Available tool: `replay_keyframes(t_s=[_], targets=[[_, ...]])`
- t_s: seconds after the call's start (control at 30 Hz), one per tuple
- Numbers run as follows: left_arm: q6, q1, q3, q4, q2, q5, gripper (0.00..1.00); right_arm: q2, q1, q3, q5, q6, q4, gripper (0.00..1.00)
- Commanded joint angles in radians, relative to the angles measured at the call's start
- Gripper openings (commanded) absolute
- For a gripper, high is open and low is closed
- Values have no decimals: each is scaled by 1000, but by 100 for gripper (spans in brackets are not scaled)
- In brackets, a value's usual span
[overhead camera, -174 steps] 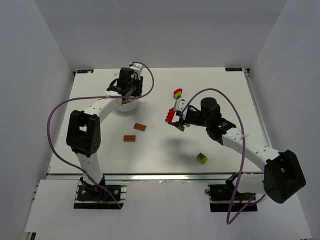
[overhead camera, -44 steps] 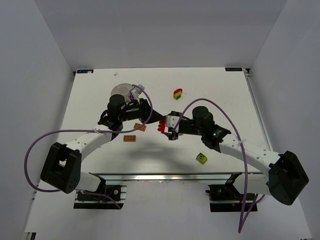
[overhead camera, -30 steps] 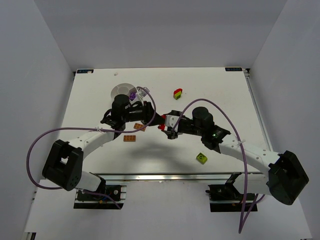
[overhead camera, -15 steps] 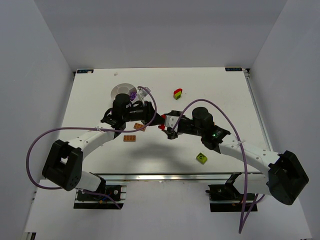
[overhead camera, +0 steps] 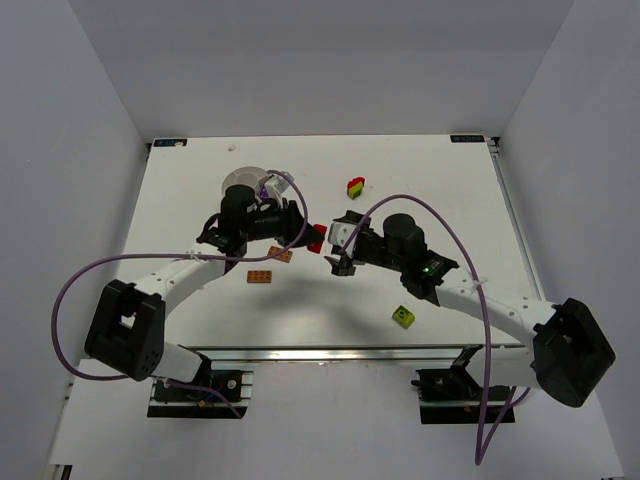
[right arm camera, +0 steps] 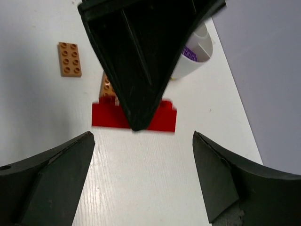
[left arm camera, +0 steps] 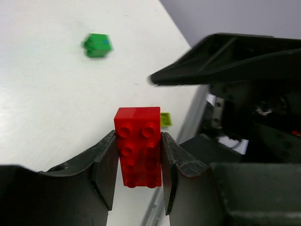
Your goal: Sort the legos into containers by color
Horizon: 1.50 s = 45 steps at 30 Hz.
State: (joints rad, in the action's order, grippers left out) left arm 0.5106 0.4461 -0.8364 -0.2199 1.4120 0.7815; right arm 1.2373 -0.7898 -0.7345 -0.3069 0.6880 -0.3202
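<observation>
A: Where to find the red brick (overhead camera: 318, 238)?

B: Mid-table in the overhead view, pinched by its long sides between the two fingers (left arm camera: 106, 165) of the left gripper (overhead camera: 303, 235), studs toward the left wrist camera. Lifted off the table (overhead camera: 450, 180).

A: And facing it?

B: The right gripper (overhead camera: 338, 244), just beside the brick, jaws spread wide with nothing between them. From the right wrist: dark fingers (right arm camera: 51, 169) low at both edges, the left gripper's black body wedging down from the top, red showing behind its tip.

A: Other legos?

B: Upper orange plate (overhead camera: 280, 254) just below the left gripper, partly hidden by it from the right wrist. Lower orange plate (overhead camera: 260, 277) near it toward the front edge, not touching. Lime-green block (overhead camera: 403, 316) close to the front edge, beside the right forearm. Red-yellow-green piece (overhead camera: 355, 187) farther back, apart from both grippers. Also a blurred green brick (left arm camera: 97, 45) on the table in the left wrist view; cannot tell which one.

A: And the container?

B: Round white dish (overhead camera: 240, 178) at back left, behind the left gripper, with a purple piece (right arm camera: 190, 52) inside against the wall; compartment not discernible.
</observation>
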Motion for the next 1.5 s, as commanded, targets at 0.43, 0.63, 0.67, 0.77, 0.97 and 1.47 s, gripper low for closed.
replay_keyframes(t_s=[0.43, 0.63, 0.67, 0.77, 0.97, 1.47], targets=[[-271, -205, -216, 45, 30, -569, 0, -124, 270, -34, -316, -169, 90, 15], [-317, -248, -340, 16, 159, -619, 0, -134, 294, -45, -377, -189, 109, 0], [-325, -251, -343, 4, 179, -629, 0, -136, 296, -43, -379, -191, 107, 0], [-340, -265, -349, -42, 214, -656, 0, -136, 296, -42, -380, -191, 102, 0], [-363, -291, -377, -59, 284, -668, 0, -136, 297, -32, -383, -191, 92, 0], [-394, -330, -409, -64, 383, -703, 0, -139, 331, -28, -396, -200, 82, 6]])
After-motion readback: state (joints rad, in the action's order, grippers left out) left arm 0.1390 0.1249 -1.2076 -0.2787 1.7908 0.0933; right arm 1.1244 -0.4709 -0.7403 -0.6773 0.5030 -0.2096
